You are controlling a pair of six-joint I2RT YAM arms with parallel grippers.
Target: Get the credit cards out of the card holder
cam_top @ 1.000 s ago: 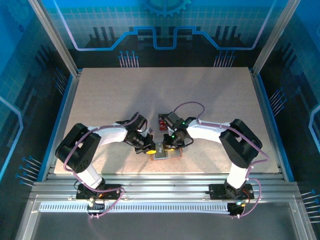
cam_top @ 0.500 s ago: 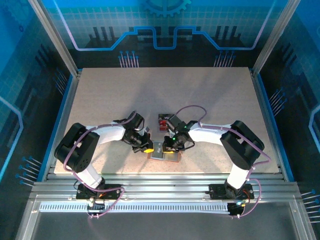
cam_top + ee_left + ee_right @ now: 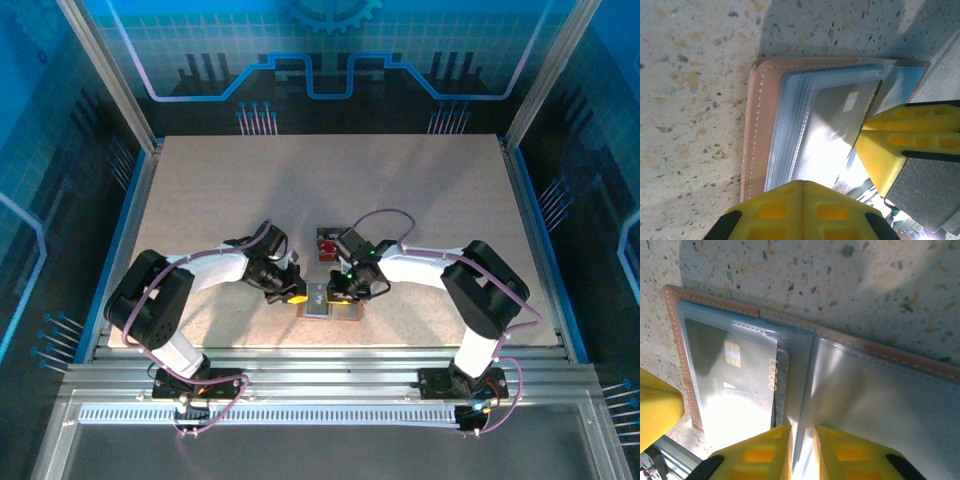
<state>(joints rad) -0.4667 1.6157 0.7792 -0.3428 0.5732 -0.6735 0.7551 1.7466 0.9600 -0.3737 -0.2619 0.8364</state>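
Note:
The card holder [image 3: 331,309] lies open near the table's front edge, tan-brown [image 3: 757,125] with pale blue-grey sleeves. A grey credit card [image 3: 732,375] with a gold chip and the word LOGO sits in a clear sleeve; the same card [image 3: 840,117] shows in the left wrist view. A red card [image 3: 326,243] lies on the table just behind. My left gripper [image 3: 298,296] [image 3: 802,184] is shut, its tips over the holder's left sleeves. My right gripper [image 3: 338,292] [image 3: 802,432] straddles a thin clear sleeve leaf standing up from the holder's [image 3: 900,360] middle.
The holder sits close to the table's front edge [image 3: 330,345] and the metal rail below it. The right gripper's yellow fingers [image 3: 895,145] crowd the left gripper from the right. Speckled tabletop [image 3: 330,180] stretches behind both arms.
Both grippers have shifted only slightly over the card holder. The holder has stayed in about the same place. No card has come out.

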